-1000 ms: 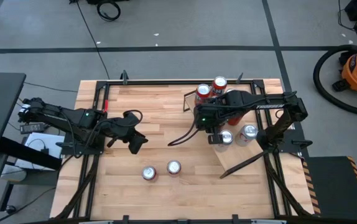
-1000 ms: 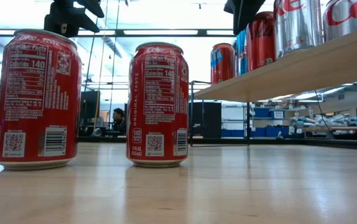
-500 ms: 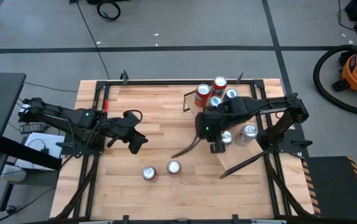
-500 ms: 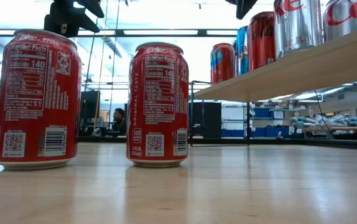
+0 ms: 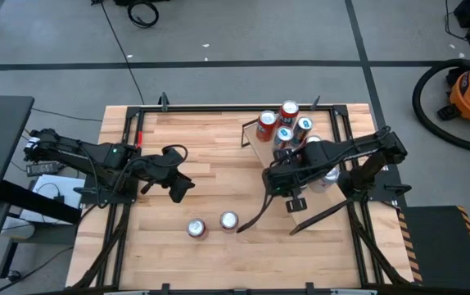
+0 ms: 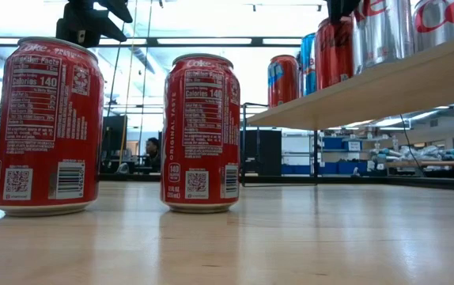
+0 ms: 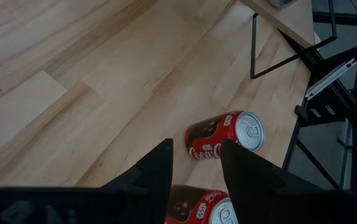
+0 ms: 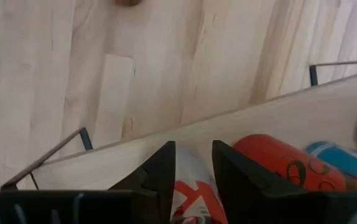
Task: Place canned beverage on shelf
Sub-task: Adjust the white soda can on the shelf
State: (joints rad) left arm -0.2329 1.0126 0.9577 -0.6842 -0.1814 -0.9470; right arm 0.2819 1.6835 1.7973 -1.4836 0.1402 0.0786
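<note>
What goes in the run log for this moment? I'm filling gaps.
right gripper: open, empty, over shelf | left gripper: open, idle | two cans on table

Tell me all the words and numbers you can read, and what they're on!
"Calories 140": on the left can and the middle can, low view.
"ORIGINAL TASTE": up the side of the middle can.
"Coke": at the middle can's top rim.
"Co": cut-off red letters on a silver can on the shelf.
"Coca-Cola": script on the can in the left wrist view.
The nutrition small print is too small to read.
</note>
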